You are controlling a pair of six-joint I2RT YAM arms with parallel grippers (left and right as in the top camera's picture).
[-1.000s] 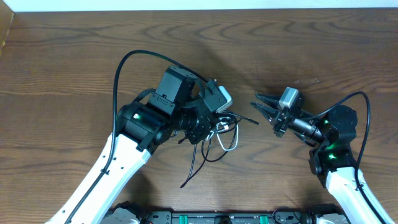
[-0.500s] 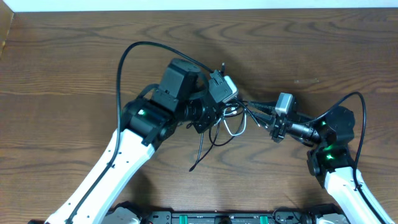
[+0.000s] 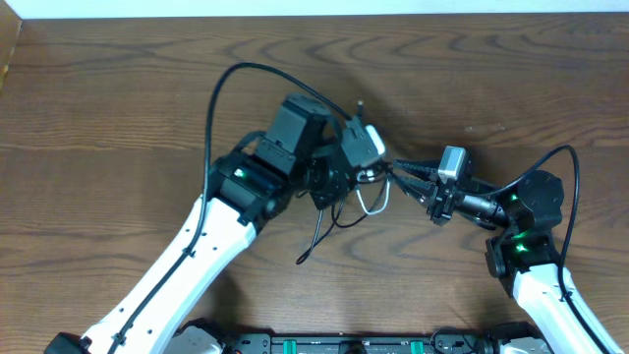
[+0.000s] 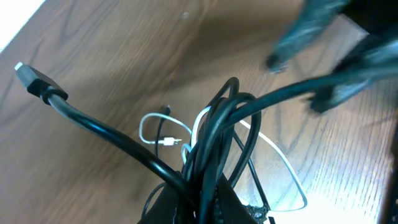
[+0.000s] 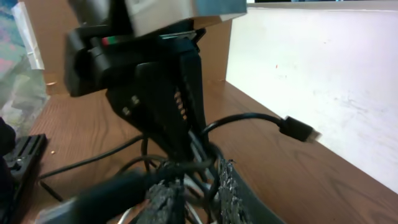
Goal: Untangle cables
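Note:
The cables (image 3: 362, 189) form a knot of black strands with a thin white cable (image 3: 374, 207) looped through it, lifted off the table mid-scene. My left gripper (image 3: 339, 182) is shut on the black bundle (image 4: 214, 143), which rises straight out of its jaws (image 4: 208, 202). One black plug (image 4: 34, 79) sticks out to the side, and the white cable (image 4: 283, 165) hangs below. My right gripper (image 3: 398, 173) reaches into the knot from the right. Its fingers (image 5: 227, 186) stand slightly apart, open, with black strands (image 5: 199, 165) running between them.
A black cable tail (image 3: 307, 254) hangs toward the table's front. The arms' thick black cords (image 3: 221, 93) arch above each arm. A pale wall (image 5: 323, 74) borders the table on the far side, close to a black plug (image 5: 297, 129).
My left gripper has carried the bundle up and to the right. My right gripper slid left until its fingers entered the knot, then stayed there.

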